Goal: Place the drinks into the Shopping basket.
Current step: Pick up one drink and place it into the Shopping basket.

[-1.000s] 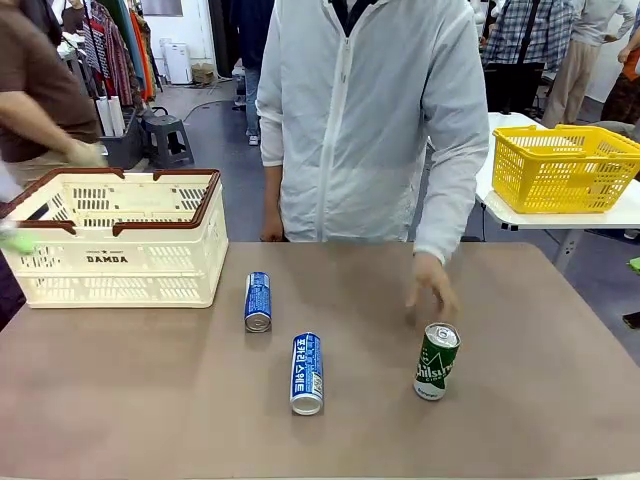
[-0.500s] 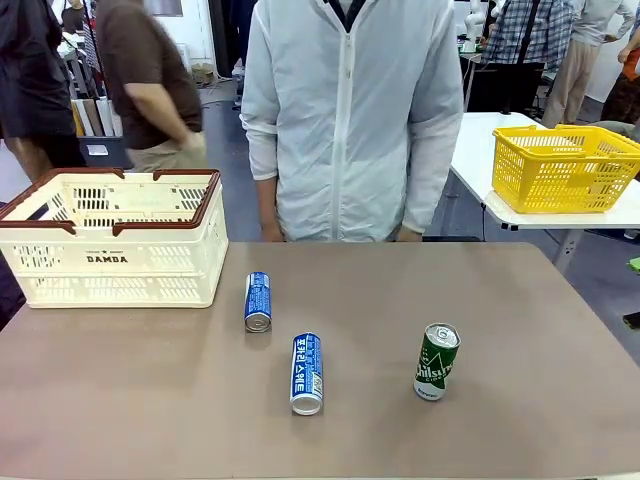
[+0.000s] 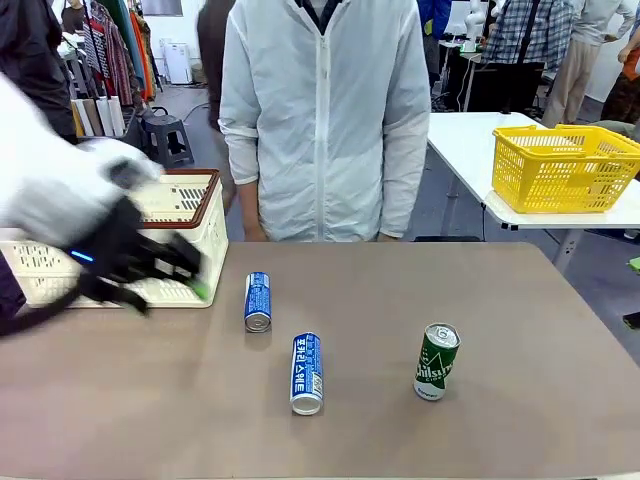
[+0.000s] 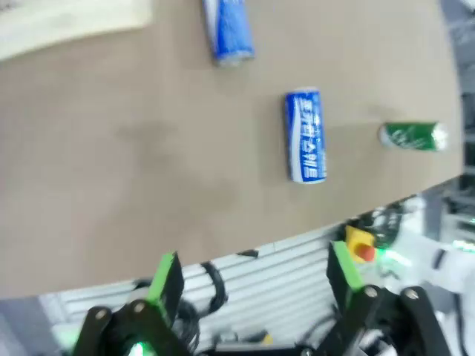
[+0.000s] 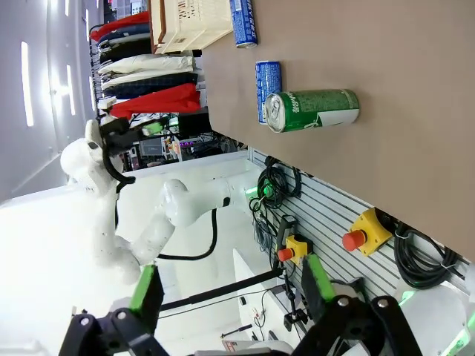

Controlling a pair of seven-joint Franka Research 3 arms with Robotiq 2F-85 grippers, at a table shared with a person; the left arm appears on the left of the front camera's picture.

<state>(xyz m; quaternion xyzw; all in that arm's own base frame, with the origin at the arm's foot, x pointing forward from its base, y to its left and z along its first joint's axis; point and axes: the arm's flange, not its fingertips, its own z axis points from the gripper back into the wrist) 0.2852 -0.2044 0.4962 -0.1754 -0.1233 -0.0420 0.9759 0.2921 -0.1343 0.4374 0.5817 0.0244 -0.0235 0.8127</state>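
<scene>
**Three cans wait on the table, both grippers open and empty**

At the left, the left gripper [image 3: 192, 276] hangs in front of the basket [image 3: 214, 240] and looks blurred. In its wrist view the jaws stand wide apart with nothing between them. The basket sits at the far left of the table [image 3: 540, 320], and we cannot see into it.

Just right of the basket lies the first blue can [image 3: 258, 301], on its side, one end toward us. The second blue can [image 3: 307, 373] lies nearer to us and a little more to the right, also on its side. Well apart, at the right, the green can [image 3: 437, 361] seems to stand upright. The right gripper [image 5: 231, 285] is back from the table's near edge, jaws wide, holding nothing.

We judge the cans to be fairly light. Their thin walls would dent under a hard squeeze, and their skin is smooth and a little slippery. The lying ones may roll at a touch. We think the best hold is at the middle of the body, from above, with the pads on the two long sides. The green one can be taken from the side.
</scene>
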